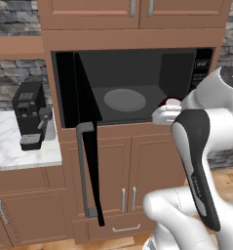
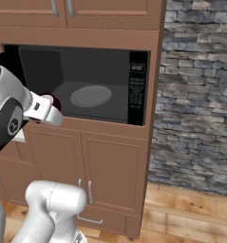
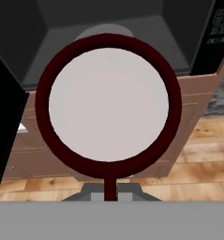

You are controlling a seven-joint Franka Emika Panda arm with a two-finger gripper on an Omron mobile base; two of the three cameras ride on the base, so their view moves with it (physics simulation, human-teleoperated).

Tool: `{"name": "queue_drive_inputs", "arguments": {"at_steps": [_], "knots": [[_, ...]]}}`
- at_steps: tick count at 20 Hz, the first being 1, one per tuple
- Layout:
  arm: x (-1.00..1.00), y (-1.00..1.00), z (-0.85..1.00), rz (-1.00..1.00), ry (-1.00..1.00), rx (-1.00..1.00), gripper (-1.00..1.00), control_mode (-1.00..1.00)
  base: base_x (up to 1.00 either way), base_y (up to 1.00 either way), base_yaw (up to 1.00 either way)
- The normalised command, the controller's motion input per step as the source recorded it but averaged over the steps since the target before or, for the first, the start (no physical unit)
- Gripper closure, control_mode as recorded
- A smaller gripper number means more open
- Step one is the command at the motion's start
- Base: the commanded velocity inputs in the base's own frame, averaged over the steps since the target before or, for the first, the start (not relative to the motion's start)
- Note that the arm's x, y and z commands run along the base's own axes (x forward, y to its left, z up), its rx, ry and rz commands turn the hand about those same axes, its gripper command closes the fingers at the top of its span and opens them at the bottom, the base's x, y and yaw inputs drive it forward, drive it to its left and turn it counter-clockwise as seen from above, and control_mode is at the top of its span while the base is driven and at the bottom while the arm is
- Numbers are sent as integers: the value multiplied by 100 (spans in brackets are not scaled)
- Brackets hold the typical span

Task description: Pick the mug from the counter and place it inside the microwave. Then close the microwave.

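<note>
The small dark red, rounded mug [image 3: 108, 105] with the pale inside is off the white marble counter [image 1: 13, 146] and held up in the air, right in front of the large black built-in microwave [image 1: 132, 83]. In the hand view its round mouth faces the camera, with the handle pointing down to where the white arm's two-finger gripper [image 3: 110, 190] is pinched tight on it. From the right base view a sliver of the mug shows just beyond the hand, near the left end of the open cavity and about level with its floor.

So the pick looks done. The mug has not yet been set inside: the round grey turntable [image 2: 90, 96] sits bare further in. The dark glass door [image 1: 86, 146] with its long grey bar handle [image 1: 82, 166] stands swung wide to the left, so placing, letting go and shutting the door all remain. A small black coffee machine [image 1: 31, 114] stands on the counter at the far left.
</note>
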Motion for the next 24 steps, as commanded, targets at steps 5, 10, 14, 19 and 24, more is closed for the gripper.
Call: {"name": "queue_drive_inputs", "arguments": {"at_steps": [5, 10, 14, 19, 24], "knots": [[19, 0, 0, 0, 0, 0, 100, -100, 0, 0, 0], [23, 0, 0, 0, 0, 0, 100, -100, 0, 0, 0], [42, 0, 0, 0, 1, 0, 100, -100, 0, 0, 0], [36, 0, -7, 0, 2, 0, 100, -100, 0, 0, 0], [22, 0, -16, 0, 4, 0, 100, -100, 0, 0, 0]]}}
